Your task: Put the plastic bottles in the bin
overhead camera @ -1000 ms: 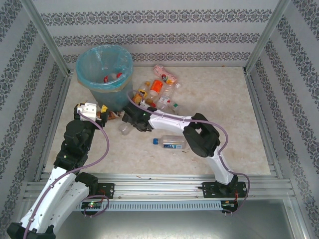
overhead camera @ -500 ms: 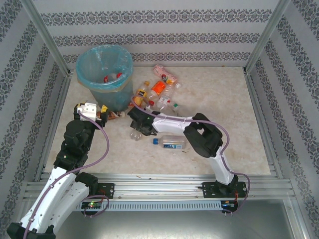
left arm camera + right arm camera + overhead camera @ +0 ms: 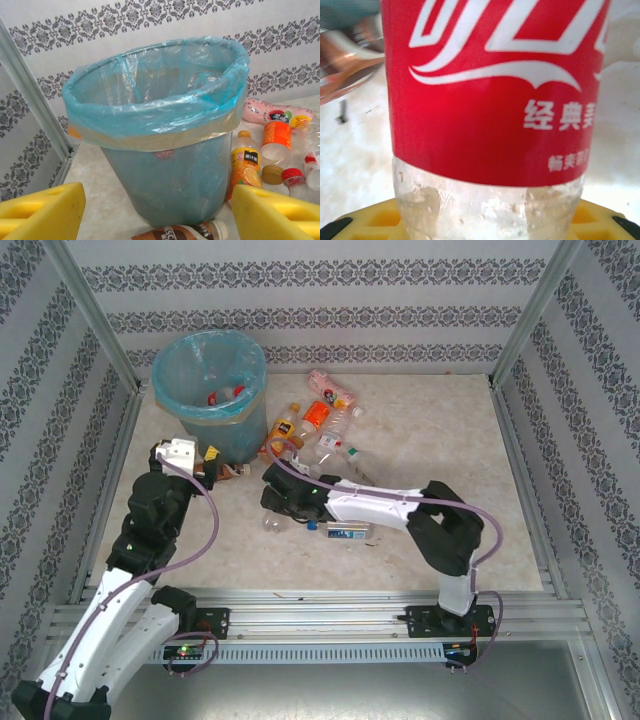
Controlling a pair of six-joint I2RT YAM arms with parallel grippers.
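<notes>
Red-label bottle [image 3: 490, 100] sits between your right end effector's [image 3: 280, 502] fingers, long axis crossing them; can't tell if clamped. Bin [image 3: 228, 432] lies near, up-left. Left end effector [image 3: 157, 215] gapes, closer to bin.

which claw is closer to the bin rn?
Left. The left claw sits just in front of the bin, facing it; the right claw is farther right, around a red-label bottle.

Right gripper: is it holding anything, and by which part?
It seems so: the right gripper grips the clear plastic bottle with the red label by its clear body just below the label.
</notes>
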